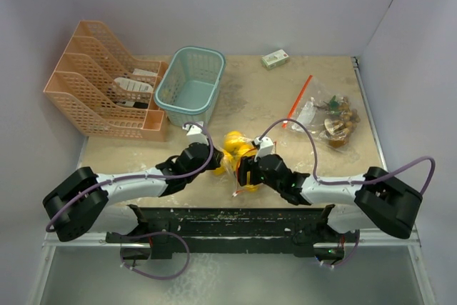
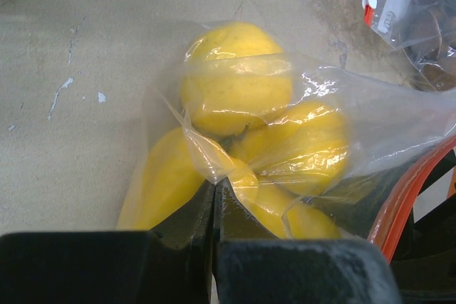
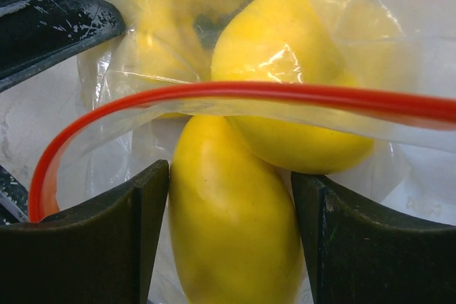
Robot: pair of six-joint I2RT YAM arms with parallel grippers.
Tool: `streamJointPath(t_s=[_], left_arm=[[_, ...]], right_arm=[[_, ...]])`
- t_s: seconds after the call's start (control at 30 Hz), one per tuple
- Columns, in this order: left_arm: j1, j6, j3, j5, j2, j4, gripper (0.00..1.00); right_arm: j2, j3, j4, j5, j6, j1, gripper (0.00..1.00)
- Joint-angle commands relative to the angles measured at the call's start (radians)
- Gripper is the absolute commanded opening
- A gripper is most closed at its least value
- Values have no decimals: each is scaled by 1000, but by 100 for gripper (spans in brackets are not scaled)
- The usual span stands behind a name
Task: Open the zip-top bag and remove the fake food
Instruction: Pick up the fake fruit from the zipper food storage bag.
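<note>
A clear zip-top bag (image 1: 235, 153) with a red zip rim (image 3: 285, 92) lies at the table's middle between both arms. Several glossy yellow fruits (image 2: 235, 76), the fake food, sit inside it. My left gripper (image 2: 215, 186) is shut on a pinch of the bag's plastic at the fruits' near side. My right gripper (image 3: 229, 174) is open inside the bag's open mouth. Its fingers stand on either side of a long yellow fruit (image 3: 235, 233), with a slight gap at the right finger. In the top view the right gripper (image 1: 244, 169) faces the left gripper (image 1: 214, 156) across the bag.
A second clear bag (image 1: 332, 116) with brownish toy food and a red zip lies at the right back. A teal basket (image 1: 191, 85) and an orange file rack (image 1: 107, 91) stand at the back left. A small white-green box (image 1: 275, 58) sits at the far edge.
</note>
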Motion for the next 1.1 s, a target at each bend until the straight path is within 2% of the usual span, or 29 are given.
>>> streamJointPath(t_s=[0.0, 0.13, 0.3, 0.4, 0.5, 0.67, 0.83, 0.93, 1.07], left_arm=[[3, 23, -20, 7, 40, -148, 0], [3, 25, -18, 7, 34, -158, 0], [4, 22, -24, -5, 18, -180, 0], [5, 18, -29, -10, 11, -185, 0], [5, 17, -29, -10, 16, -186, 0], [7, 15, -32, -4, 29, -179, 0], [6, 11, -33, 14, 58, -150, 0], [6, 11, -31, 25, 70, -139, 0], [6, 14, -30, 37, 77, -128, 0]], right_arm=[[58, -25, -43, -55, -1, 17, 70], [50, -18, -45, -52, -1, 23, 65], [-96, -23, -130, 9, 17, 23, 37], [-243, -30, -221, 18, 46, 23, 30], [-412, -31, -326, 20, 64, 23, 29], [-696, 1, -557, 138, 78, 23, 30], [-882, 57, -670, 217, 48, 23, 30], [-888, 102, -675, 245, 6, 22, 30], [-758, 209, -598, 260, -103, 23, 32]])
